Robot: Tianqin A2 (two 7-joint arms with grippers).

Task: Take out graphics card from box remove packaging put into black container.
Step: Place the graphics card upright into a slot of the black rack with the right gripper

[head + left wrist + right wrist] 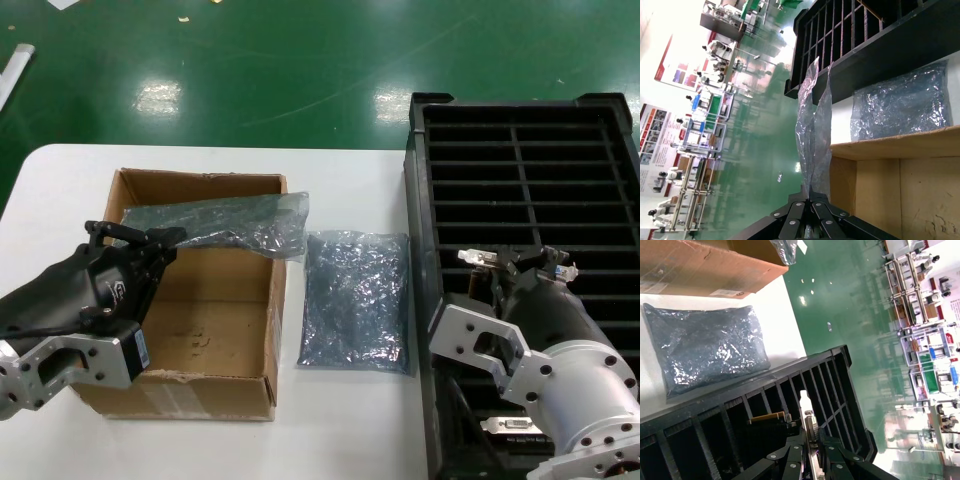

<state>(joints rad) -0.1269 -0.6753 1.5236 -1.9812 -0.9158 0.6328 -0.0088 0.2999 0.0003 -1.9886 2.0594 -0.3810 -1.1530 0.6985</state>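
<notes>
Over the slotted black plastic crate (520, 170), my right hand (517, 262) grips the dark graphics card (807, 422); misalignment could jam it on a divider, while my left hand (135, 240) pinches a crinkly bag (225, 222).

Two arms, alike in finish: left gripper (150, 243) matt black, angular, with a small white label on its body, bolted to a silver bracket; right gripper (516, 262) black-linked with black tips, on a thick silver-grey cylindrical wrist, flange seemingly ringed with screws
</notes>
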